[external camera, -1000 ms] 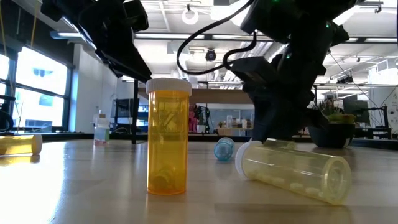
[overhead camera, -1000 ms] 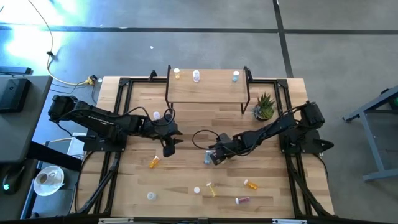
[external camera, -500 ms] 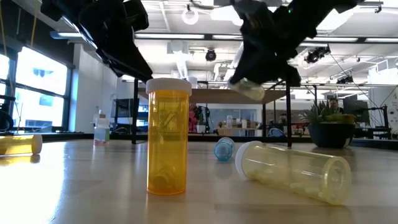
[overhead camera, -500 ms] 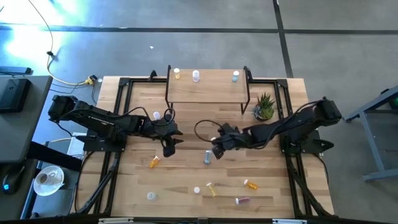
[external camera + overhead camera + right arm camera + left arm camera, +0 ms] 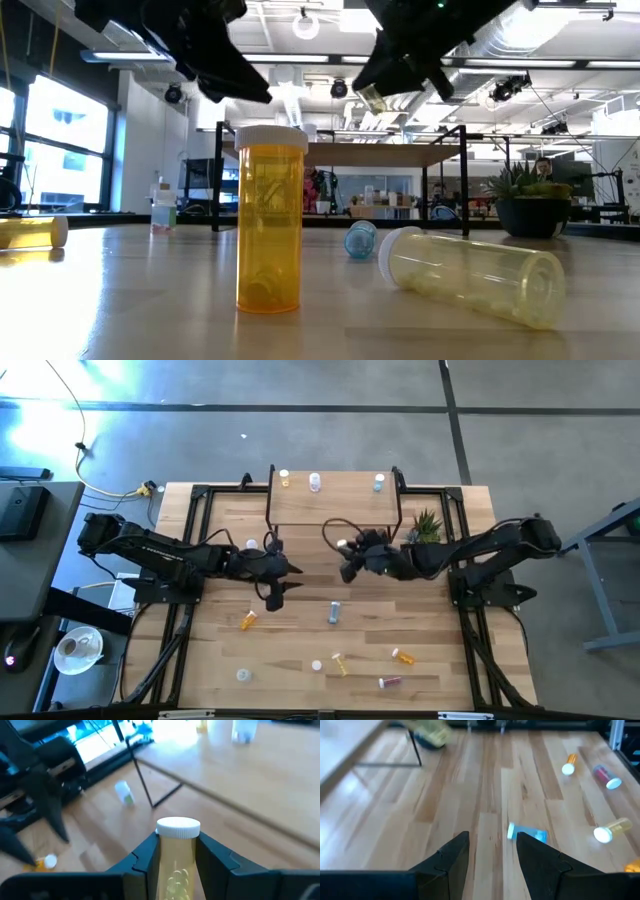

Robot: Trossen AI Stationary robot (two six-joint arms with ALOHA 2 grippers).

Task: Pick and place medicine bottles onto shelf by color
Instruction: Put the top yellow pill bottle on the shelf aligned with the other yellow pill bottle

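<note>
Right gripper (image 5: 176,862): clamped on a pale yellow white-capped bottle (image 5: 176,855), held in the air just in front of the shelf (image 5: 335,500), at about 12 o'clock from the table's middle.
Left gripper (image 5: 490,855): fingers parted with nothing between them, hovering at about 9 o'clock from the table's middle, well apart from the held bottle.
Shelf: stands at the table's 12 o'clock edge; three bottles upright along its back, an orange one (image 5: 285,479), a clear one (image 5: 316,482) and a blue-grey one (image 5: 379,482).
Blue bottle (image 5: 333,612): lying on its side near the table's middle.
Orange bottle (image 5: 247,620): lying at about 8 o'clock.
Other bottles: several lie scattered toward 5 and 6 o'clock, among them a pinkish-red one (image 5: 389,681).
Potted plant (image 5: 425,531): just beside the shelf's right legs, at about 2 o'clock.
</note>
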